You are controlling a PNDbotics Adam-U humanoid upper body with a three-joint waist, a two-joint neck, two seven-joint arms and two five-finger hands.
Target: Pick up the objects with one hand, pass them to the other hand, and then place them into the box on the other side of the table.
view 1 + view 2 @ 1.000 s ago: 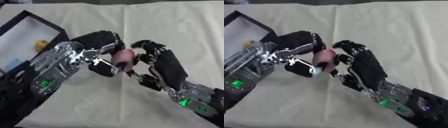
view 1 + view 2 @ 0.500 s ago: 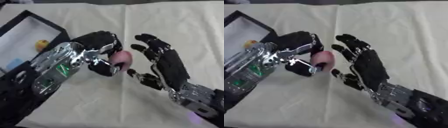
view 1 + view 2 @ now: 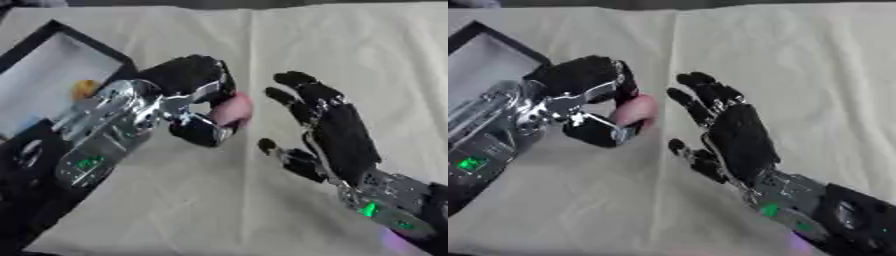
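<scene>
My left hand (image 3: 188, 95) is curled round a small rounded pink object (image 3: 233, 109); fingers over the top, thumb underneath, pink end poking out on the side toward my other hand. The object is held up off the cream cloth-covered bench (image 3: 350, 45), roughly mid-bench.

My right hand (image 3: 732, 132) is released: fingers straight and spread, thumb (image 3: 686, 152) sticking out low toward my left hand, palm side facing the pink object. It holds nothing. There is a clear gap between its fingertips and the pink object, not touching, just beside.

Behind my left forearm, on its outer side, sits the black-rimmed box with a pale floor (image 3: 52, 80), tilted askew in view. Inside it, near the wall closest to my left wrist, is a small yellow-orange rounded thing (image 3: 84, 89); can't tell what it is. The pink object is outside the box, on the far side of my left hand from it.

A fold line in the cloth runs away from me between both hands.
</scene>
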